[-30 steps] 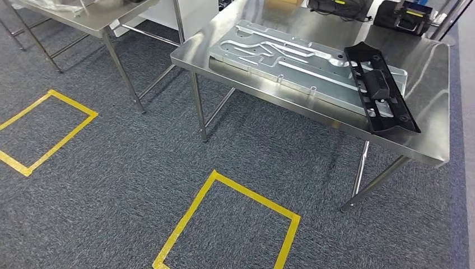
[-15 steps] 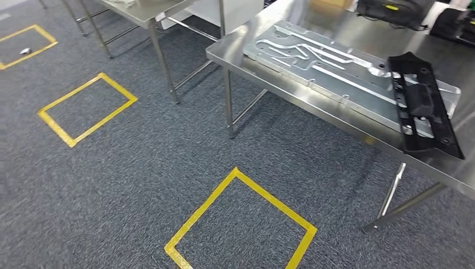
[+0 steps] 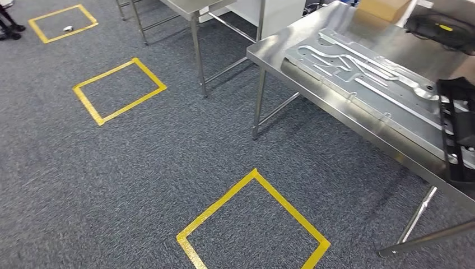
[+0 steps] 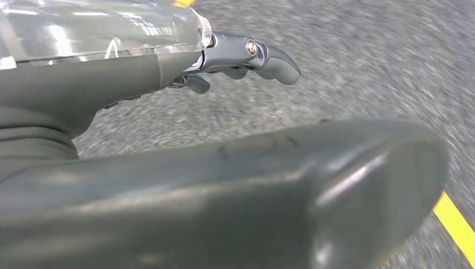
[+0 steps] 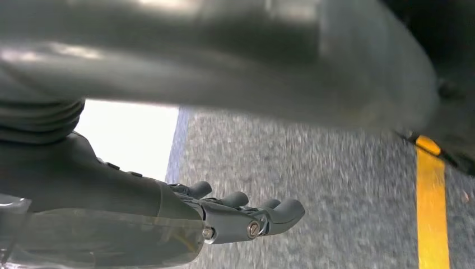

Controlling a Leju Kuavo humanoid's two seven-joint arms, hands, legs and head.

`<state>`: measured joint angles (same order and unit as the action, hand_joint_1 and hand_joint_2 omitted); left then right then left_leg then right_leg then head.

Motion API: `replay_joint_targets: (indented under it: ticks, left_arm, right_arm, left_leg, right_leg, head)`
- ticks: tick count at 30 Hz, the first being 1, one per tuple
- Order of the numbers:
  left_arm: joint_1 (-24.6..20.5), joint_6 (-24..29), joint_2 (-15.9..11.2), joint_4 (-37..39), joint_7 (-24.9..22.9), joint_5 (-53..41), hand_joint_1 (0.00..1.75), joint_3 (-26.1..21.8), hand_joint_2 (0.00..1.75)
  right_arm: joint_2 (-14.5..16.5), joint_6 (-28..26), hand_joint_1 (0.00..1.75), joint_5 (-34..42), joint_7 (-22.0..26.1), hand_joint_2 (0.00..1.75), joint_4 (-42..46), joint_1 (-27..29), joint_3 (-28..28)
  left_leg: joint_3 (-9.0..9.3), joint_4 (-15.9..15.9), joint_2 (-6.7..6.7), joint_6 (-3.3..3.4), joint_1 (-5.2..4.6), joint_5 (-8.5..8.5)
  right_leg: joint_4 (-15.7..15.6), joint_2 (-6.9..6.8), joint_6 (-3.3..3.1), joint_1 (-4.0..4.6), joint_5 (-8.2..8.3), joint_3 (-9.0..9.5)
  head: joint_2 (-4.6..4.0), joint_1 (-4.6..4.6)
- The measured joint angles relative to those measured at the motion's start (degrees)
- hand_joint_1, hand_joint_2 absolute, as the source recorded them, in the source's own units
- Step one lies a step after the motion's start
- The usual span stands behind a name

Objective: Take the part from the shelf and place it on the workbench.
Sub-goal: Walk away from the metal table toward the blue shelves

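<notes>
Left hand (image 4: pixel 241 56) and right hand (image 5: pixel 246 216), both empty with fingers loosely extended, hang over grey speckled carpet (image 3: pixel 140 162) with yellow tape squares (image 3: pixel 253 224).

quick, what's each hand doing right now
Left hand: holds nothing, fingers loosely curled; it is open.
Right hand: the same.

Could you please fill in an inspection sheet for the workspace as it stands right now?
Surface: steel workbench, bare along its near edge.
Job's things: black part lies on the bench at the picture's right edge, over the end of the grey metal plate.
Clutter: cardboard box and a black item at the bench's far side.
Hands: left hand and right hand hold nothing.
Cables: nothing seen.
Surroundings: grey carpet with yellow tape squares; a second steel table behind.
</notes>
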<state>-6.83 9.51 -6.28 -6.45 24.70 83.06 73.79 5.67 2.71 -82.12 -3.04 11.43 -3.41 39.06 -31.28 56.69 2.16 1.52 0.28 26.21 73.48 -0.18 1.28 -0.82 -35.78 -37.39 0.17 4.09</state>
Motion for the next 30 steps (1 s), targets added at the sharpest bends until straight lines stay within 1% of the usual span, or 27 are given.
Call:
replay_joint_targets:
  ticks: [1, 2, 3, 4, 5, 6, 7, 8, 9, 10, 12, 13, 14, 15, 16, 17, 19, 20, 21, 23, 24, 25, 26, 27, 28, 29, 30]
  left_arm:
    - [0.1, 0.1, -0.2, 0.0, -0.2, 0.0, 0.0, 0.1, 0.0]
    - [0.1, 0.2, -0.3, 0.0, -0.3, -0.1, 0.0, 0.3, 0.0]
    - [0.0, 0.2, -0.5, 0.0, -0.3, -0.1, 0.0, 0.5, 0.0]
    - [-0.2, 0.1, -0.6, 0.0, -0.4, -0.2, 0.0, 0.7, 0.0]
    - [-0.4, 0.1, -0.7, 0.0, -0.6, -0.2, 0.0, 1.0, 0.0]
    - [-0.6, 0.0, -0.9, 0.0, -0.7, -0.3, 0.0, 1.2, 0.0]
    - [-0.7, 0.0, -1.0, 0.0, -0.8, -0.4, 0.0, 1.3, 0.0]
    - [-0.7, 0.0, -1.0, 0.0, -0.9, -0.4, 0.0, 1.4, 0.0]
    - [-0.7, 0.0, -1.1, 0.0, -1.0, -0.5, 0.0, 1.5, 0.0]
    - [-0.9, 0.0, -1.1, 0.0, -1.1, -0.7, 0.0, 1.6, 0.0]
    - [-1.5, -0.3, -1.2, 0.0, -1.2, -0.9, 0.0, 2.0, 0.0]
    - [-1.7, -0.5, -1.2, 0.0, -1.4, -1.0, 0.0, 2.2, 0.0]
    - [-1.9, -0.7, -1.1, 0.0, -1.5, -1.2, 0.0, 2.4, 0.0]
    - [-1.9, -0.8, -1.1, 0.0, -1.6, -1.3, 0.0, 2.6, 0.0]
    - [-1.9, -0.9, -1.1, 0.0, -1.7, -1.3, 0.0, 2.8, 0.0]
    - [-2.0, -0.9, -1.1, 0.0, -1.8, -1.4, 0.0, 3.0, 0.0]
    - [-2.2, -0.9, -1.1, 0.0, -2.0, -1.4, 0.0, 3.2, 0.0]
    - [-2.3, -0.8, -1.1, 0.0, -2.2, -1.3, 0.0, 3.4, 0.0]
    - [-2.3, -0.6, -1.1, 0.0, -2.4, -1.2, 0.0, 3.7, 0.0]
    - [-1.8, 0.1, -1.2, 0.0, -2.7, -0.4, 0.0, 4.0, 0.0]
    - [-1.4, 0.5, -1.3, 0.0, -2.9, 0.0, 0.0, 4.1, 0.0]
    - [-1.1, 0.8, -1.4, 0.0, -3.1, 0.4, 0.0, 4.1, 0.0]
    - [-0.9, 1.1, -1.4, 0.0, -3.1, 0.6, 0.0, 4.1, 0.0]
    - [-0.8, 1.2, -1.5, 0.0, -3.2, 0.7, 0.0, 4.1, 0.0]
    - [-0.7, 1.3, -1.5, 0.0, -3.2, 0.8, 0.0, 4.1, 0.0]
    - [-0.6, 1.3, -1.6, 0.0, -3.2, 0.9, 0.0, 4.1, 0.0]
    - [-0.5, 1.3, -1.6, 0.0, -3.3, 1.0, 0.0, 4.1, 0.0]
  right_arm:
    - [0.1, -0.4, 0.0, 0.3, 0.2, 0.0, 0.0, 0.0, 0.0]
    - [0.1, -0.8, 0.0, 0.6, 0.4, 0.0, 0.0, 0.0, 0.0]
    - [0.2, -1.2, 0.0, 1.0, 0.6, 0.0, 0.0, 0.1, 0.1]
    - [0.3, -1.6, 0.0, 1.2, 0.8, 0.0, 0.0, 0.1, 0.1]
    - [0.4, -1.9, 0.0, 1.4, 1.0, 0.0, -0.1, 0.0, 0.1]
    - [0.5, -2.2, 0.0, 1.6, 1.2, 0.0, -0.1, 0.0, 0.1]
    - [0.6, -2.3, 0.0, 1.6, 1.3, 0.0, -0.1, -0.2, 0.1]
    - [0.7, -2.5, 0.0, 1.7, 1.3, 0.0, -0.1, -0.3, 0.2]
    - [0.8, -2.5, 0.0, 1.7, 1.4, 0.0, -0.1, -0.3, 0.2]
    - [0.9, -2.5, 0.0, 1.6, 1.3, 0.0, -0.1, -0.3, 0.2]
    - [1.0, -2.7, 0.0, 1.3, 0.3, 0.0, -0.1, -0.2, 0.2]
    - [1.0, -3.0, 0.0, 1.2, -0.7, 0.0, -0.1, -0.1, 0.2]
    - [1.0, -3.5, 0.0, 1.2, -1.8, 0.0, -0.1, -0.1, 0.2]
    - [1.0, -3.9, 0.0, 1.2, -2.8, 0.0, -0.1, -0.1, 0.2]
    - [1.0, -4.3, 0.0, 1.2, -3.4, 0.0, -0.1, -0.1, 0.2]
    - [1.0, -4.6, 0.0, 1.3, -3.8, 0.0, -0.1, -0.1, 0.2]
    - [1.0, -6.0, 0.0, 2.4, -4.5, 0.0, -0.1, -0.2, 0.5]
    - [1.0, -7.5, 0.0, 3.8, -4.9, 0.0, -0.1, -0.2, 1.0]
    - [1.0, -9.7, 0.0, 6.1, -5.1, 0.0, -0.1, -0.3, 1.9]
    - [1.0, -14.9, 0.0, 12.3, -4.7, 0.0, 0.0, -0.6, 4.8]
    - [0.9, -17.1, 0.0, 15.5, -4.2, 0.0, 0.1, -0.8, 6.8]
    - [0.7, -18.6, 0.0, 18.0, -3.8, 0.0, 0.1, -0.8, 9.2]
    - [0.4, -19.5, 0.0, 19.7, -3.5, 0.0, 0.2, -0.8, 11.4]
    - [0.1, -19.9, 0.0, 20.7, -3.3, 0.0, 0.2, -0.8, 13.4]
    - [-0.2, -20.1, 0.0, 21.1, -3.3, 0.0, 0.2, -0.7, 15.0]
    - [-0.4, -20.2, 0.0, 21.2, -3.2, 0.0, 0.2, -0.6, 16.3]
    - [-0.5, -20.3, 0.0, 21.4, -3.1, 0.0, 0.2, -0.5, 17.2]
  left_leg:
    - [0.01, 0.1, 0.79, -0.08, 0.02, 0.03]
    - [-0.03, 0.3, 1.56, -0.22, 0.06, 0.09]
    - [-0.2, 0.6, 2.3, -0.48, 0.01, 0.18]
    - [-0.53, 0.9, 3.03, -0.82, 0.01, 0.21]
    - [-0.91, 1.1, 3.68, -1.21, 0.05, 0.2]
    - [-1.25, 1.2, 4.35, -1.65, 0.11, 0.1]
    - [-1.54, 1.2, 5.02, -2.07, 0.27, -0.04]
    - [-1.69, 1.3, 4.99, -2.39, 0.38, -0.01]
    - [-2.12, 2.1, 4.04, -2.66, 0.39, 0.5]
    - [-3.02, 4.0, 2.58, -2.88, 0.38, 1.59]
    - [-6.31, 10.9, -0.53, -3.28, 0.39, 5.15]
    - [-8.11, 14.6, -1.1, -3.47, 0.46, 6.64]
    - [-9.29, 17.1, -1.41, -3.62, 0.52, 7.3]
    - [-9.41, 17.4, -1.62, -3.7, 0.56, 6.85]
    - [-8.3, 15.4, -1.91, -3.7, 0.59, 5.39]
    - [-6.2, 11.6, -2.6, -3.6, 0.59, 3.37]
    - [-2.18, 4.0, -4.7, -3.04, 0.22, 0.81]
    - [-1.21, 2.0, -5.31, -2.67, 0.0, 0.43]
    - [-1.06, 1.4, -5.38, -2.31, -0.23, 0.56]
    - [-1.15, 1.1, -4.26, -1.63, -0.19, 0.35]
    - [-1.04, 0.9, -3.78, -1.28, -0.1, 0.2]
    - [-0.9, 0.6, -3.32, -0.89, 0.02, 0.03]
    - [-0.79, 0.5, -2.81, -0.57, 0.11, -0.13]
    - [-0.86, 0.4, -2.22, -0.35, 0.04, -0.18]
    - [-0.93, 0.4, -1.56, -0.2, -0.02, -0.21]
    - [-0.94, 0.5, -0.82, -0.14, -0.09, -0.2]
    - [-0.89, 0.5, -0.04, -0.11, -0.15, -0.2]
  right_leg:
    - [-2.4, 0.22, -0.05, -0.07, 1.93, 1.01]
    - [-6.2, 1.09, -0.14, -0.21, 4.22, 2.68]
    - [-10.0, 2.71, -0.28, -0.38, 5.85, 4.27]
    - [-12.7, 4.1, -0.47, -0.49, 6.82, 5.35]
    - [-14.2, 5.18, -0.71, -0.52, 7.09, 5.87]
    - [-14.5, 5.44, -1.01, -0.42, 6.89, 5.91]
    - [-14.6, 4.79, -1.37, -0.37, 6.97, 5.9]
    - [-14.8, 4.05, -1.8, -0.36, 7.08, 6.04]
    - [-15.1, 3.26, -2.28, -0.38, 7.2, 6.21]
    - [-15.4, 2.42, -2.72, -0.41, 7.28, 6.37]
    - [-15.6, 0.64, -3.27, -0.18, 7.24, 6.49]
    - [-15.5, -0.24, -3.34, -0.06, 7.18, 6.48]
    - [-15.5, -1.07, -3.36, 0.01, 7.12, 6.49]
    - [-15.5, -1.84, -3.33, 0.05, 7.05, 6.53]
    - [-15.5, -2.53, -3.25, 0.06, 6.96, 6.62]
    - [-15.5, -3.17, -3.12, 0.07, 6.84, 6.79]
    - [-15.4, -4.27, -2.62, 0.3, 6.53, 7.13]
    - [-15.4, -4.73, -2.32, 0.42, 6.41, 7.25]
    - [-15.4, -5.15, -2.01, 0.52, 6.32, 7.33]
    - [-15.5, -5.71, -1.37, 0.49, 6.14, 7.56]
    - [-15.0, -5.03, -1.04, 0.39, 5.65, 7.48]
    - [-13.7, -3.87, -0.77, 0.3, 4.62, 6.93]
    - [-11.0, -2.43, -0.58, 0.18, 3.0, 5.72]
    - [-7.3, -1.07, -0.5, 0.13, 1.09, 3.91]
    - [-3.4, -0.43, -0.48, 0.12, -0.55, 1.89]
    - [-0.3, -0.15, -0.49, 0.13, -1.34, 0.24]
    - [0.8, -0.03, -0.57, 0.13, -0.95, -0.58]
  head:
    - [0.0, 0.0]
    - [0.0, 0.0]
    - [0.0, 0.0]
    - [0.0, 0.0]
    - [0.0, 0.0]
    - [0.0, 0.0]
    - [0.0, 0.01]
    - [0.0, 0.01]
    - [0.0, 0.01]
    - [0.0, 0.02]
    - [0.0, 0.02]
    - [0.0, 0.02]
    - [0.0, 0.02]
    - [0.0, 0.02]
    - [0.0, 0.02]
    - [0.0, 0.02]
    - [0.0, 0.02]
    - [0.0, 0.02]
    - [0.0, 0.02]
    - [0.0, 0.02]
    - [0.0, 0.02]
    - [0.0, 0.02]
    - [0.0, 0.02]
    - [0.0, 0.02]
    - [0.0, 0.02]
    - [0.0, 0.02]
    - [0.0, 0.02]
